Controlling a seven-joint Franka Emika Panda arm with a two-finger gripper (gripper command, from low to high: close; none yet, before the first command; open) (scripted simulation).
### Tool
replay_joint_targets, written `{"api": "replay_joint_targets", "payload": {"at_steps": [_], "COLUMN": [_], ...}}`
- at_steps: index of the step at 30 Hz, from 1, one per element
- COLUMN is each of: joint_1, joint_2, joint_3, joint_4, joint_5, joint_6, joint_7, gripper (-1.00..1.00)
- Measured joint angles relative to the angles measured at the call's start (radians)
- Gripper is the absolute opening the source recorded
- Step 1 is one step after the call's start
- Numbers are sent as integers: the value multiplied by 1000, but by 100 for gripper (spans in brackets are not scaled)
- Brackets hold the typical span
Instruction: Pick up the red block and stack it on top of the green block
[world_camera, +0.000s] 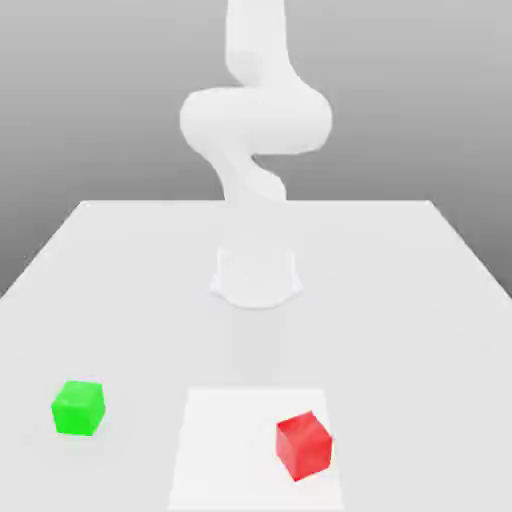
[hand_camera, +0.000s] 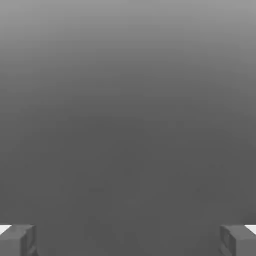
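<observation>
The red block (world_camera: 303, 445) sits on the white table (world_camera: 400, 300) near its front edge, at the exterior view's right, turned slightly askew. The green block (world_camera: 78, 407) rests on the table at the exterior view's left, well apart from the red one. The white arm (world_camera: 255, 120) rises from its round base (world_camera: 256, 277) at the middle of the table and runs up out of the picture. In the hand view my gripper (hand_camera: 128, 241) is open, its two grey fingertips (hand_camera: 19, 241) standing far apart with nothing between them, against a plain grey backdrop.
A slightly brighter white square patch (world_camera: 230, 450) lies on the table under the red block at the front middle. The table's far edge runs behind the arm's base.
</observation>
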Motion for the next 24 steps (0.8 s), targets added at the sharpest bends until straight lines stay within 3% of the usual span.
{"api": "replay_joint_targets", "payload": {"at_steps": [24], "joint_1": [115], "joint_2": [876], "joint_3": [4], "joint_4": [-276], "joint_5": [4], "joint_6": [438], "joint_7": [-293], "gripper": [0]}}
